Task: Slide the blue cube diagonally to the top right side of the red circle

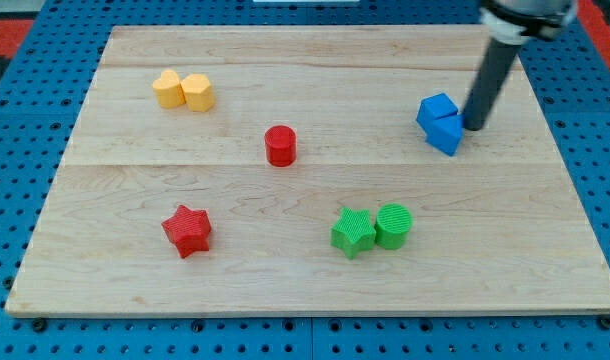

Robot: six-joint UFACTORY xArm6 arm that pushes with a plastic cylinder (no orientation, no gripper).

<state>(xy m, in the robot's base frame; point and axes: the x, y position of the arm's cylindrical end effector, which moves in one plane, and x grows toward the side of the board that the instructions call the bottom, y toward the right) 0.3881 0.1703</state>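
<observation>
Two blue blocks touch at the view's right: a blue cube [437, 109] and a second blue block [447, 134] just below it, shape unclear. The red circle [280, 145] stands near the board's middle, well to their left. My tip [473, 127] rests on the board right beside the blue pair, at their right edge, touching or nearly touching them. The rod rises from it toward the view's top right.
Two yellow blocks [183, 90] sit side by side at the top left. A red star [187, 230] lies at the lower left. A green star [353, 233] and a green circle [393, 225] touch at the lower middle. The wooden board [315, 290] lies on a blue pegboard.
</observation>
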